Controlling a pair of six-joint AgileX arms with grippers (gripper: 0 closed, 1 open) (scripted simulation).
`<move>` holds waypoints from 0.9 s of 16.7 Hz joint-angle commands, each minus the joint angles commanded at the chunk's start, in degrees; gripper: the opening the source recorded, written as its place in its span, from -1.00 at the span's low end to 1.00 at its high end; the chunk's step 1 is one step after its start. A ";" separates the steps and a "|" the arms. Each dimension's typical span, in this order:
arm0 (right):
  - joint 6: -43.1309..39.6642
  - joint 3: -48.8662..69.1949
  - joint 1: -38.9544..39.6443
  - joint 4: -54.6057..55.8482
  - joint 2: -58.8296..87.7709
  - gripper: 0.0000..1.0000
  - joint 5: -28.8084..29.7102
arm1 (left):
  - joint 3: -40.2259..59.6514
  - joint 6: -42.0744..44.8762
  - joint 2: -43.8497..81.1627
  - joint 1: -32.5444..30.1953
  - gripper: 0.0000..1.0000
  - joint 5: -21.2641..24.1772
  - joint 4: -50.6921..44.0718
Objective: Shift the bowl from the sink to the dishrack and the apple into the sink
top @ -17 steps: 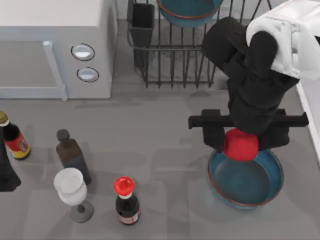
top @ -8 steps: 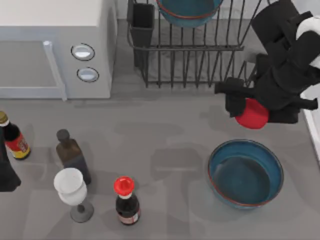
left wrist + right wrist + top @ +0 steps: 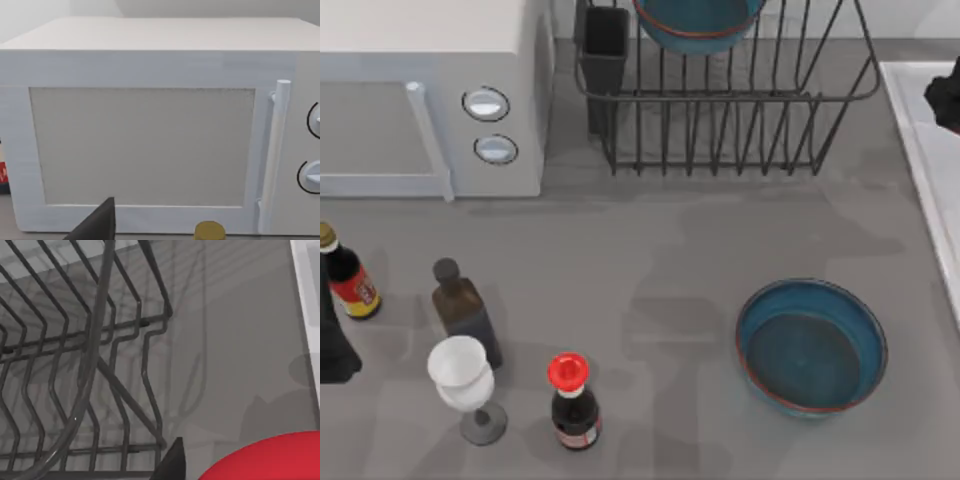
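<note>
Apple [image 3: 270, 460]: clamped in right gripper [image 3: 948, 95] at the sink [image 3: 920, 150] rim; carry fully over basin, lower, then release.

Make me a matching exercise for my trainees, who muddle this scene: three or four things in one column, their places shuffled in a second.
Things:
1. round teal-blue glazed bowl with reddish-brown rim
2. second, matching teal-blue bowl
3. white wine glass
4. bright red round apple

Places:
A. on the grey counter, right half
B. close under the right wrist camera, beside the black wire dishrack
C. inside the dishrack
D. between the dark bottle and the red-capped bottle

Pairs: 1-C, 2-A, 3-D, 4-B
</note>
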 joint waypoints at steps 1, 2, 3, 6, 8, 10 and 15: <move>-1.83 -2.53 -3.38 6.19 -1.10 -1.00 -1.49 | 0.00 0.00 0.00 0.00 1.00 0.00 0.00; -3.64 -5.05 -6.70 12.17 -2.24 -1.00 -2.94 | 0.00 0.00 0.00 0.00 1.00 0.00 0.00; -5.40 -7.51 -9.92 17.86 -3.38 -1.00 -4.34 | 0.00 0.00 0.00 0.00 1.00 0.00 0.00; -10.18 -14.24 -18.57 32.55 -6.61 -1.00 -8.09 | 0.00 0.00 0.00 0.00 1.00 0.00 0.00; -12.73 -17.84 -23.15 39.68 -8.40 -1.00 -10.07 | 0.00 0.00 0.00 0.00 1.00 0.00 0.00; -14.57 -20.46 -26.45 44.40 -9.72 -1.00 -11.49 | 0.00 0.00 0.00 0.00 1.00 0.00 0.00; -15.62 -21.95 -28.33 46.93 -10.49 -1.00 -12.29 | 0.00 0.00 0.00 0.00 1.00 0.00 0.00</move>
